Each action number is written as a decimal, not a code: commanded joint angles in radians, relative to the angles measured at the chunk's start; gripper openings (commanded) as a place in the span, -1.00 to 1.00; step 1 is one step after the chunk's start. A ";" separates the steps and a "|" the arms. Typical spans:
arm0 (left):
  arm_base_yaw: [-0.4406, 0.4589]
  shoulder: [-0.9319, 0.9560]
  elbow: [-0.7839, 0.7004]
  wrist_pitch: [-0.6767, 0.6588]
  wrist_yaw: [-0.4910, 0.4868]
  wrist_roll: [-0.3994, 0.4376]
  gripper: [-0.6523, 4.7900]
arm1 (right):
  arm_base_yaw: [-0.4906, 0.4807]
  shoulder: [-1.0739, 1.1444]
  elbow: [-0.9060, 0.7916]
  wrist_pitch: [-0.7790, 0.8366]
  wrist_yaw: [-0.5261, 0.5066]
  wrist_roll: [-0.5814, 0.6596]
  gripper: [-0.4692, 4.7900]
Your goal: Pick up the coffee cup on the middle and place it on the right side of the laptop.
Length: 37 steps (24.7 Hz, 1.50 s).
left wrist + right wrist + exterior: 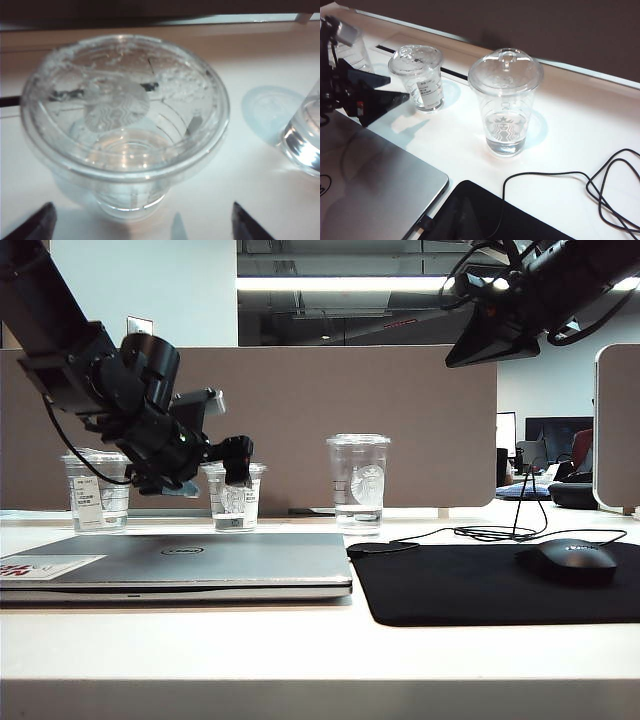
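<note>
Coffee cup (125,115): short, clear, wrinkled film lid, faint round logo, w/ little clear liquid, near table's back edge. Left gripper (142,220) spread wide just before it, not touching. Right gripper up high; shut, empty.

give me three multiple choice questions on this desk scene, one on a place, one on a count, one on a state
1. Where is the mouse?
A. on the black mat
B. on the laptop
C. behind the cups

2. How many clear cups stand on the table?
A. one
B. two
C. three

3. How is the left end effector at the coffee cup?
A. shut on it
B. open, fingers either side, cup not gripped
C. out of view

Answers:
1 A, the mouse rests on the mat right of the laptop.
2 C, the exterior view shows three in a row.
3 B, the left wrist view shows both fingertips wide apart with the cup standing between them. The right end effector is high at the upper right, its jaws shut.
</note>
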 commanded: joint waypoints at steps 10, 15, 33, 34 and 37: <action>-0.009 0.164 0.178 0.037 -0.062 0.000 1.00 | 0.000 0.012 0.008 -0.002 0.014 -0.034 -0.84; -0.009 0.201 0.216 0.047 -0.090 0.000 1.00 | 0.000 0.018 0.008 -0.019 0.014 -0.035 -0.84; -0.008 0.253 0.237 0.185 -0.027 0.005 1.00 | 0.000 0.060 0.007 -0.039 0.015 -0.052 -0.84; -0.008 0.254 0.237 0.184 -0.024 0.005 1.00 | 0.000 0.060 0.007 -0.039 0.014 -0.052 -0.84; -0.008 0.256 0.237 0.203 -0.020 0.005 1.00 | 0.000 0.060 0.007 -0.040 0.015 -0.052 -0.84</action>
